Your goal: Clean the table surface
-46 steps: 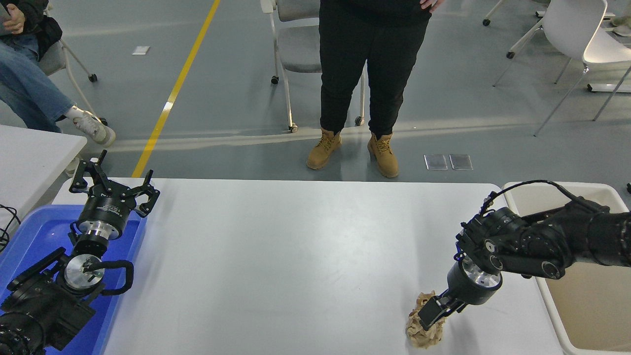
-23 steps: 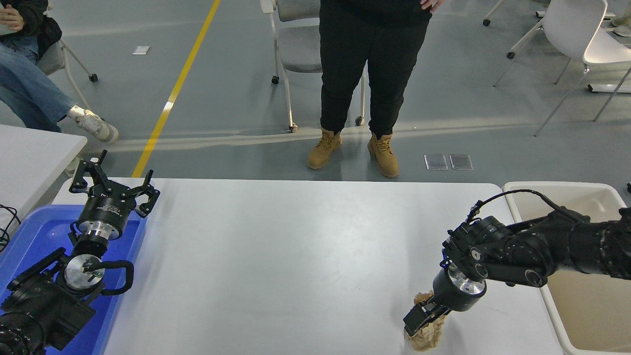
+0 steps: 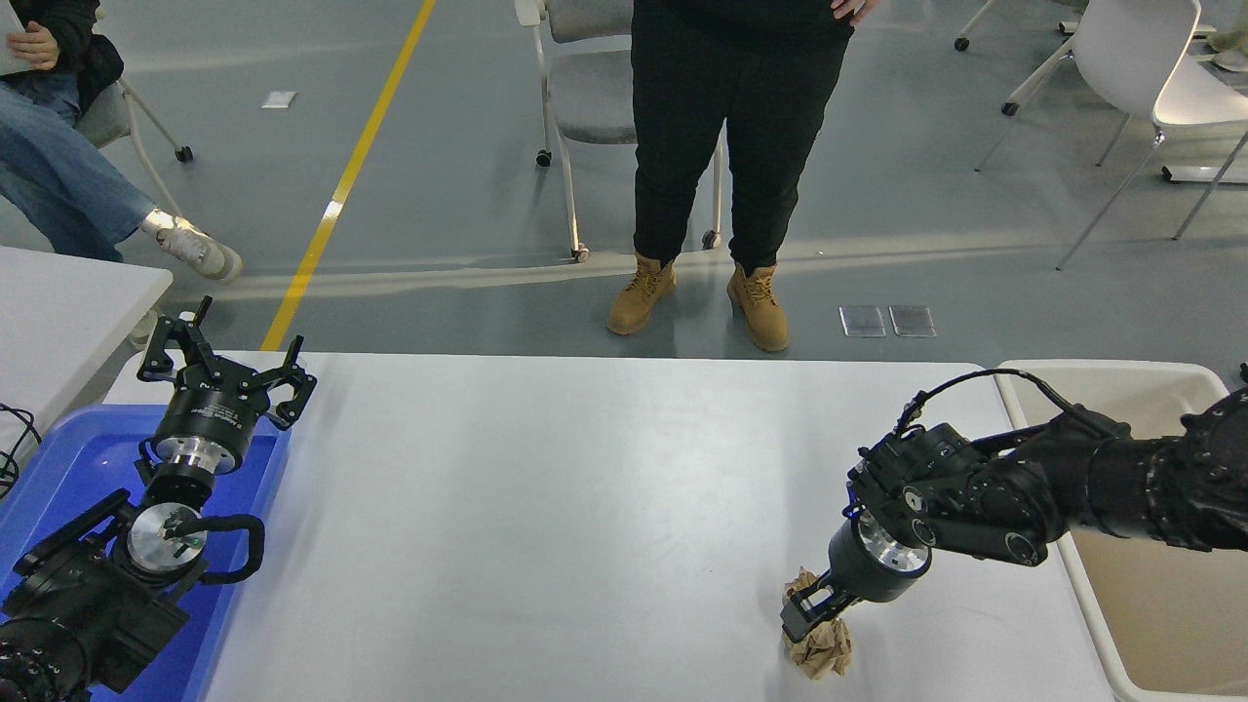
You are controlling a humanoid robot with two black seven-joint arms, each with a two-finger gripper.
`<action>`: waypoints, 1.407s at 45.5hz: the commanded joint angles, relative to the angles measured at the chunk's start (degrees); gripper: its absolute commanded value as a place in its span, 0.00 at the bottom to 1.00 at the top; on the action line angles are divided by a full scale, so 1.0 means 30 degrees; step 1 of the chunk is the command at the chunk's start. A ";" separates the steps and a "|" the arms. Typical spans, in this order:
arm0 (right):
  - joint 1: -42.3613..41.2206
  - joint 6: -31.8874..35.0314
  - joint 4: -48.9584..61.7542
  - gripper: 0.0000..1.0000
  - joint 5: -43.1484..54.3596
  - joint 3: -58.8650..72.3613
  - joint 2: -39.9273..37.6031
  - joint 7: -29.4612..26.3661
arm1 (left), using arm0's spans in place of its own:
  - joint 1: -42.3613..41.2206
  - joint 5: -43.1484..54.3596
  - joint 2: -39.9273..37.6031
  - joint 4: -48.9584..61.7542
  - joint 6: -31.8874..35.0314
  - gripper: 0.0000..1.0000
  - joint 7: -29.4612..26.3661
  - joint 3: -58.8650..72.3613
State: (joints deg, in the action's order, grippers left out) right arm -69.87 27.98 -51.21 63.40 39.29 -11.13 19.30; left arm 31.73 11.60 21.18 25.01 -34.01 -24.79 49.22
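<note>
A: Head view. Table surface [image 3: 585, 507]: wide white top filling the lower frame, bare across the middle. Right gripper [image 3: 807, 618] at about 5 o'clock on it, reaching in from 3 o'clock, fingers clamped on a crumpled brown paper wad [image 3: 819, 645] resting on the top.

B: Left gripper [image 3: 226, 369]?

A: Parked at 9 o'clock above the blue tray [image 3: 68, 458], fingers spread, holding nothing.

B: Step in hand?

A: Judged as wiping, or else clearing the wad itself; hard to tell which. For wiping: light, even downward pressure, wad kept flat on the top, overlapping strokes across the surface. For clearing: firm grip, straight lift, then carry toward 3 o'clock and release only once well over the tub's mouth.

B: Risks?

A: Crumpled paper compresses and springs; likely to slip or tear under a dragging pull. Near table edge at 6 o'clock close by, so possible to push the wad off.

B: Containers?

A: Beige tub [image 3: 1033, 375] just off the table's edge at 3 o'clock, partly hidden by the right arm; visible interior shows nothing in it. Blue tray at 8 o'clock, largely covered by the left arm; visible floor bare.
</note>
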 commanded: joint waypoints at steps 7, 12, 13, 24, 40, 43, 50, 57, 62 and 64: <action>-0.0265 -0.0040 0.0049 0.00 0.1397 0.0057 -0.0069 0.1887 | 0.0000 0.0000 0.0001 -0.0017 0.0000 1.00 -0.0029 0.0000; -0.0411 -0.0069 0.0078 0.00 0.1397 -0.0207 -0.0128 0.2004 | 0.0000 0.0000 0.0001 0.0012 0.0000 1.00 0.0000 0.0000; -0.0441 -0.0098 0.0078 0.00 0.1397 -0.0236 -0.0128 0.2005 | 0.0000 0.0000 0.0001 0.0012 0.0000 1.00 0.0000 0.0000; -0.0880 -0.0773 0.0049 0.00 0.1251 -0.1318 -0.1445 0.2150 | 0.0000 0.0000 0.0001 -0.0017 0.0000 1.00 0.0000 0.0000; -0.1700 -0.0597 -0.0273 0.00 0.0344 -0.6328 -0.3995 0.2766 | 0.0000 0.0000 0.0001 0.0012 0.0000 1.00 0.0000 0.0000; -0.1905 -0.0597 -0.0274 0.00 0.0050 -0.6915 -0.4141 0.2767 | 0.0000 0.0000 0.0001 -0.0017 0.0000 1.00 0.0000 0.0000; -0.1935 -0.0714 0.0048 0.00 -0.0038 -0.7268 -0.4258 0.2767 | 0.0000 0.0000 0.0001 -0.0017 0.0000 1.00 0.0000 0.0000; -0.1847 -0.0743 0.1394 0.00 -0.0769 -0.7356 -0.4786 0.2737 | 0.0000 0.0000 0.0001 -0.0017 0.0000 1.00 0.0000 0.0000; -0.1905 -0.0743 0.2770 0.00 -0.1823 -0.7385 -0.4991 0.2767 | 0.0000 0.0000 0.0001 0.0012 0.0000 1.00 0.0000 0.0000; -0.1993 -0.0714 0.3444 0.00 -0.2497 -0.7385 -0.5166 0.2767 | 0.0000 0.0000 0.0001 -0.0017 0.0000 1.00 0.0000 0.0000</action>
State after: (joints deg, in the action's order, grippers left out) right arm -75.32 25.85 -47.79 61.63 18.35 -24.58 27.47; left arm 31.73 11.61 21.19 25.00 -34.01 -24.79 49.22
